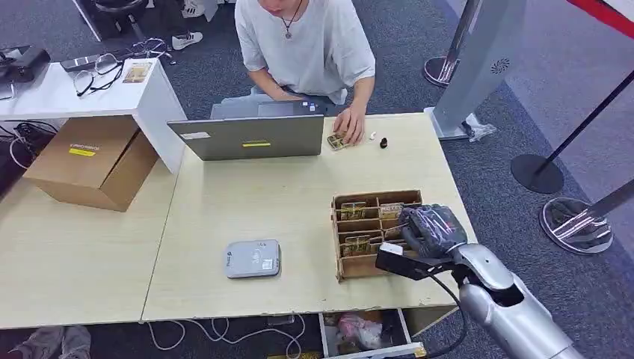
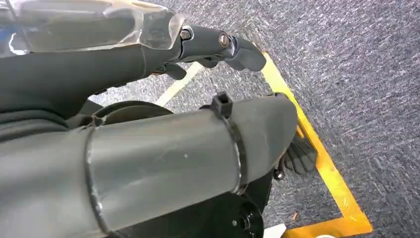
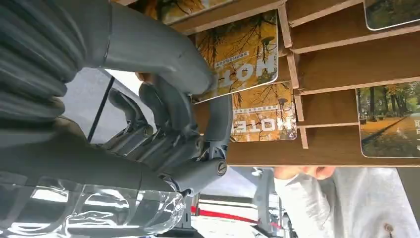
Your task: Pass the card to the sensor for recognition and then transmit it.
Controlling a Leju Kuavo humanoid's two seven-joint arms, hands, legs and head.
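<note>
- Right hand (image 1: 428,228): reaching into the wooden card rack (image 1: 371,265); in the right wrist view (image 3: 198,124) its thumb presses on the face of an autumn-leaf card (image 3: 242,54) while a dark finger lies across the card just behind it (image 3: 267,119). Whether the front card is actually gripped cannot be told.
- Wooden card rack: open slotted box under the right hand, more picture cards standing in its far compartments (image 3: 389,121).
- Card reader (image 1: 253,259): flat grey pad lying well to the left of the right hand, apart from the rack.
- Left hand (image 2: 218,44): hanging above grey carpet with yellow floor tape (image 2: 322,158), fingers loosely apart, holding nothing.
- Person (image 1: 306,45): seated beyond the rack, a hand resting on a small card (image 1: 338,140) beside a laptop (image 1: 247,134).
- Cardboard box (image 1: 93,161): far left of the right hand, on the adjoining table.
</note>
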